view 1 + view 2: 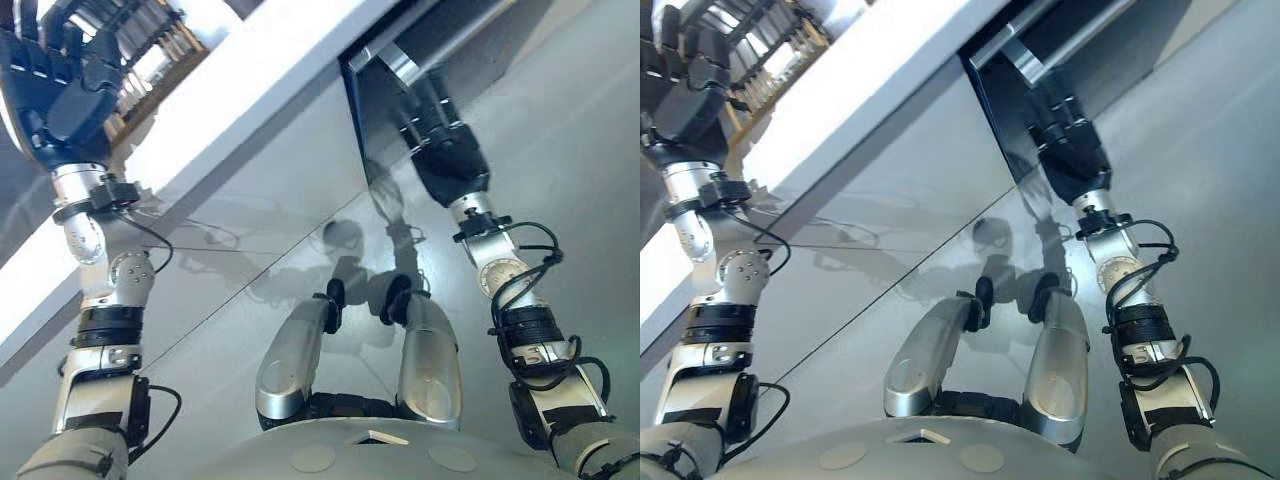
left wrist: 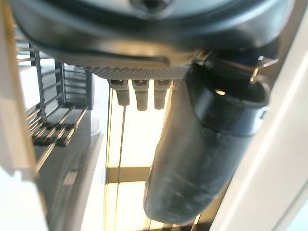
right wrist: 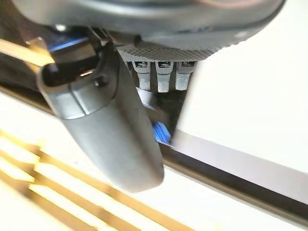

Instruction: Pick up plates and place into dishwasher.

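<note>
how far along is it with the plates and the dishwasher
No plate is visible in these views, so nothing can be counted as loaded. The left hand is raised with straight fingers by a wire rack; it holds nothing. The right hand reaches up to a dark panel under the white counter edge, and whether its fingers grip anything cannot be told. Picking up plates and placing them appears to remain.

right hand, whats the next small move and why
Probably pull the dark dishwasher door a little further down. The right hand is up at its edge with the fingers in front of it, while the left hand waits open near the wire rack. I can't make out a plate in either hand.
</note>
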